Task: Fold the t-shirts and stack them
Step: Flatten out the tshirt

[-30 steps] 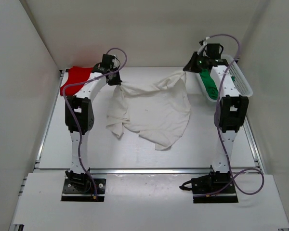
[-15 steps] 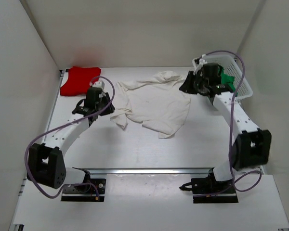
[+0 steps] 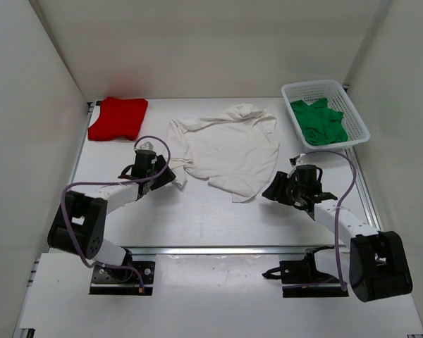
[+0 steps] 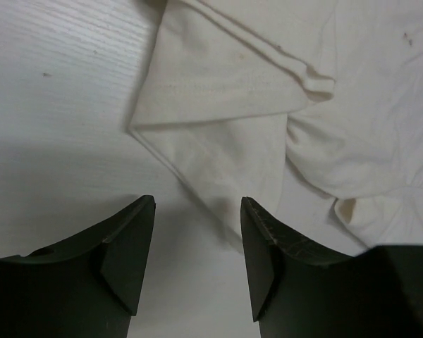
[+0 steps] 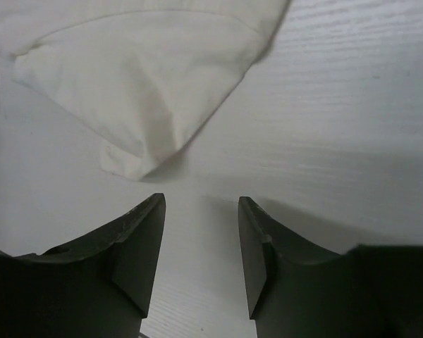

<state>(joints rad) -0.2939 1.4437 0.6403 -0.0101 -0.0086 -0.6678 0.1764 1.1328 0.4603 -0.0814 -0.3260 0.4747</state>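
While the white t-shirt (image 3: pixel 225 151) lies mid-frame, the left gripper (image 4: pixel 197 218) gapes empty. The right gripper (image 5: pixel 201 211) does too.

3 t-shirts in all: 1 red t-shirt (image 3: pixel 118 118), 1 white t-shirt (image 3: pixel 225 144) and 1 green t-shirt (image 3: pixel 321 121). 1 white mesh basket (image 3: pixel 354 109). 2 robot arms, 1 left arm (image 3: pixel 106 193) and 1 right arm (image 3: pixel 342 218). 2 claws, 1 left claw (image 4: pixel 197 211) and 1 right claw (image 5: pixel 201 204), each with 2 dark fingers (image 4: pixel 127 253), so 4 fingers together. 1 pale surface (image 3: pixel 197 222) beneath everything.
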